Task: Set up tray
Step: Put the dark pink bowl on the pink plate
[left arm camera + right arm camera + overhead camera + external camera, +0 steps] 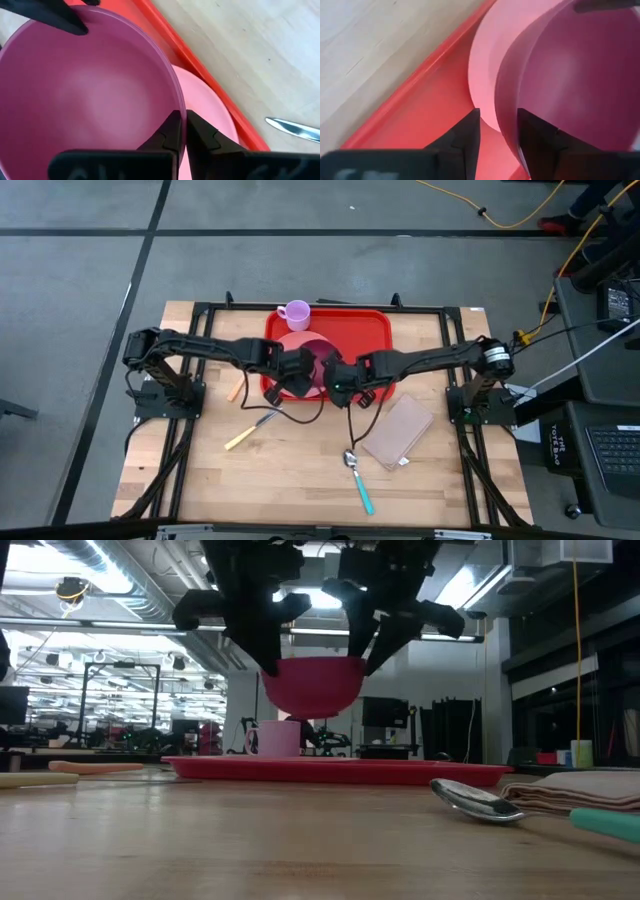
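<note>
The red tray [360,330] lies at the table's far middle, with a salmon-pink plate [205,100] flat on it. Above the plate hangs a magenta bowl [312,685], mouth up and level. My left gripper [182,117] is shut on the bowl's rim on the side toward the table's left. My right gripper [497,132] stands open at the opposite side, one finger [467,135] outside the rim and the other [540,142] on the bowl's inner side. My left gripper pinches the bowl's rim [181,102] between its two fingers, one inside the bowl and one outside. The fingers slant down from the table's left. The bowl is lifted clear of plate and tray, level. My right gripper straddles the rim [506,125] with a gap; I cannot tell whether a finger touches it.
A pink cup [296,313] stands on the tray's far left corner. On the wood lie a teal-handled spoon [358,478], a folded napkin [398,430], a yellow-handled utensil [250,432] and an orange stick [235,390]. Cables hang under both arms.
</note>
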Robot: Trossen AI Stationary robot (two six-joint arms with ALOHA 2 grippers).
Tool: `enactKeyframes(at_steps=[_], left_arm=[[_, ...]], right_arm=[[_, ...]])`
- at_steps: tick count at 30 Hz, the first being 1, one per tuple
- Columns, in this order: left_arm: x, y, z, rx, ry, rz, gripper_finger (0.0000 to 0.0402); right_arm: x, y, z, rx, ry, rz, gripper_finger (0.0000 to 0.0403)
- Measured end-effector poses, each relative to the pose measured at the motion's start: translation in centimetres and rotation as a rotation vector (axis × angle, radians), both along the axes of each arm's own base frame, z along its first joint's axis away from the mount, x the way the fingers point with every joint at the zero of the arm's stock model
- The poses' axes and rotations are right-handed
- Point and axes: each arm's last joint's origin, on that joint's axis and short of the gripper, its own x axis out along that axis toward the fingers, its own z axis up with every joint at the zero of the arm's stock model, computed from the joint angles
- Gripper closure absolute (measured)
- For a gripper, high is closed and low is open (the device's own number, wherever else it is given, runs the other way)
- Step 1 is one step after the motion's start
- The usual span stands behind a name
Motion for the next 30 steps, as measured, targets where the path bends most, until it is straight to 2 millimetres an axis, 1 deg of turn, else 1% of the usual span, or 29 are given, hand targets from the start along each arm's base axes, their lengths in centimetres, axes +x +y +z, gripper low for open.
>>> enactKeyframes(at_steps=[2, 3, 5, 8, 11, 14, 17, 20, 21, 24, 27, 30], left_arm=[[-0.1, 0.3, -0.1, -0.012, 0.013, 0.016, 0.0399], [-0.2, 0.5, -0.1, -0.011, 0.017, 0.024, 0.0399], [-0.2, 1.0, -0.1, -0.004, 0.017, 0.040, 0.0399], [-0.5, 1.6, 0.1, -0.009, 0.013, 0.057, 0.0399], [-0.9, 2.1, 0.9, -0.006, -0.012, 0.068, 0.0399], [-1.7, 2.7, 2.1, -0.024, -0.061, 0.078, 0.0399], [-2.6, 3.5, 3.4, -0.112, -0.121, 0.092, 0.0399], [-3.4, 4.4, 4.2, -0.148, -0.161, 0.151, 0.0399], [-3.5, 4.7, 4.2, -0.152, -0.164, 0.170, 0.0399], [-3.7, 5.3, 3.9, -0.159, -0.141, 0.199, 0.0399], [-3.4, 5.5, 2.9, -0.179, -0.082, 0.217, 0.0399], [-2.9, 5.5, 2.0, -0.190, -0.043, 0.226, 0.0399]], right_arm=[[-0.4, -0.1, 0.7, 0.003, -0.020, -0.007, 0.0273], [-0.7, -0.2, 1.4, 0.006, -0.041, -0.013, 0.0273], [-1.5, -0.5, 3.0, 0.024, -0.096, -0.029, 0.0273], [-3.0, -1.1, 5.8, 0.102, -0.210, -0.070, 0.0272], [-4.5, -1.8, 8.0, 0.209, -0.302, -0.123, 0.0274], [-5.9, -2.5, 9.2, 0.307, -0.358, -0.141, 0.0290], [-6.8, -3.3, 9.1, 0.377, -0.410, -0.133, 0.0330], [-7.8, -4.3, 8.1, 0.438, -0.484, -0.117, 0.0387], [-8.1, -4.5, 7.5, 0.459, -0.512, -0.102, 0.0392], [-8.7, -4.9, 5.7, 0.482, -0.628, -0.061, 0.0390], [-9.3, -5.0, 4.1, 0.486, -0.748, -0.049, 0.0396], [-9.6, -4.9, 2.3, 0.526, -0.818, -0.078, 0.0396]])
